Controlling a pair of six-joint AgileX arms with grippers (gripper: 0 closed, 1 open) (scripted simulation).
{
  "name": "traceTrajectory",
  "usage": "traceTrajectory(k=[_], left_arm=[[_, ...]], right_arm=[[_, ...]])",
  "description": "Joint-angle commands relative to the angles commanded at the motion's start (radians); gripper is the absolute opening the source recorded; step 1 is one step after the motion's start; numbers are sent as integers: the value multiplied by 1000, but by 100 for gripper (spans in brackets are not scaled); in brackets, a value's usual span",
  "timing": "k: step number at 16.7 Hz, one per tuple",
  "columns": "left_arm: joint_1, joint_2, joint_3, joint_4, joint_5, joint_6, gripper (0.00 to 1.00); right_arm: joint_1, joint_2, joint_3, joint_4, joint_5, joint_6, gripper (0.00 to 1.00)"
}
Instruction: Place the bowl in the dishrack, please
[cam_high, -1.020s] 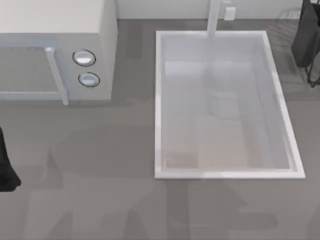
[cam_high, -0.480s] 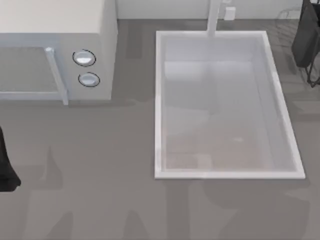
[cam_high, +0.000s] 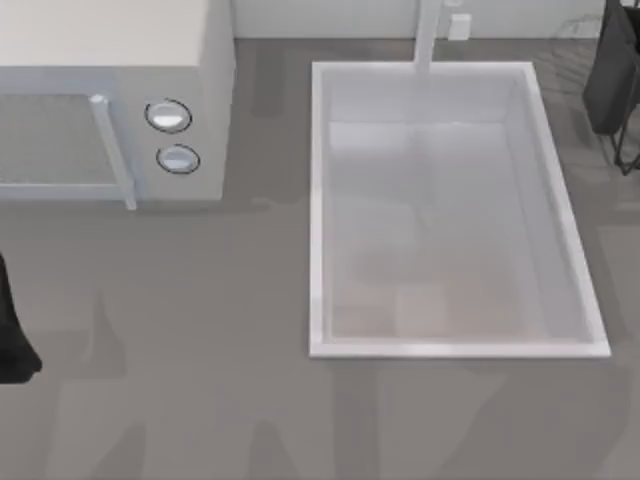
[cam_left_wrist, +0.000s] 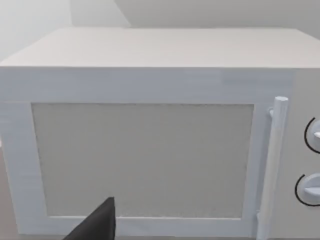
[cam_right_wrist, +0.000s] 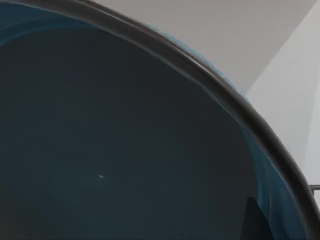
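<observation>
Our right arm (cam_high: 612, 70) is at the far right edge of the table, over the thin wires of the dishrack (cam_high: 628, 160), and its wrist view looks close into the dark blue inside of the bowl (cam_right_wrist: 125, 140); we cannot tell how its jaws stand. Our left arm (cam_high: 12, 335) sits parked at the table's left edge, facing the white microwave (cam_left_wrist: 150, 145), and we cannot tell its jaws either. The white sink (cam_high: 316, 200) lies between them.
</observation>
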Motion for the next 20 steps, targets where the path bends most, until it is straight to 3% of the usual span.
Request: traceTrajectory(k=[1,14,20], left_arm=[[0,0,0,0,0,0,100],[0,0,0,0,0,0,100],[0,0,0,0,0,0,100]], right_arm=[[0,0,0,0,0,0,0],[0,0,0,0,0,0,98],[0,0,0,0,0,0,100]])
